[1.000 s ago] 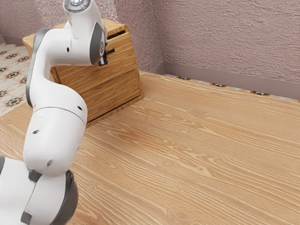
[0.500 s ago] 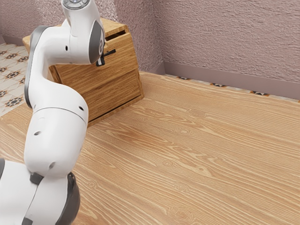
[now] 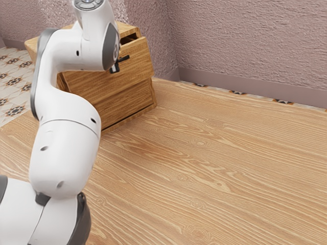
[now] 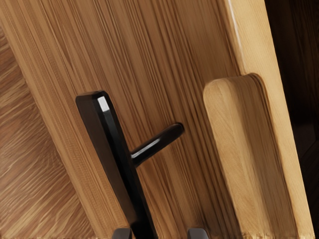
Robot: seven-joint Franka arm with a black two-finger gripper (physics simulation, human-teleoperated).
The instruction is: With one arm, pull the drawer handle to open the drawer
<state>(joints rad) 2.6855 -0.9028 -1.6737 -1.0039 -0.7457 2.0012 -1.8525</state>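
A wooden cabinet (image 3: 125,97) stands at the exterior view's upper left, on the wooden floor. Its top drawer (image 3: 135,51) sticks out a little, with a dark gap showing behind its front. The black handle (image 3: 122,57) juts from the drawer front beside my hand. My gripper (image 3: 115,65) is at the handle, mostly hidden behind my own arm. In the wrist view the black handle bar (image 4: 117,159) and its post run down the drawer front (image 4: 164,59) to between my two fingertips (image 4: 122,233). The gripper (image 4: 159,234) is open around the bar.
A rough mauve wall (image 3: 245,35) with a baseboard runs behind the cabinet. The wide wooden floor (image 3: 214,153) stretches toward the exterior view's right. Tiled floor (image 3: 13,76) lies at the far left. My white arm (image 3: 66,132) fills the left foreground.
My hand has drawn back toward the exterior view's right with the handle. The drawer has slid out a little, and the dark gap behind its front is wider.
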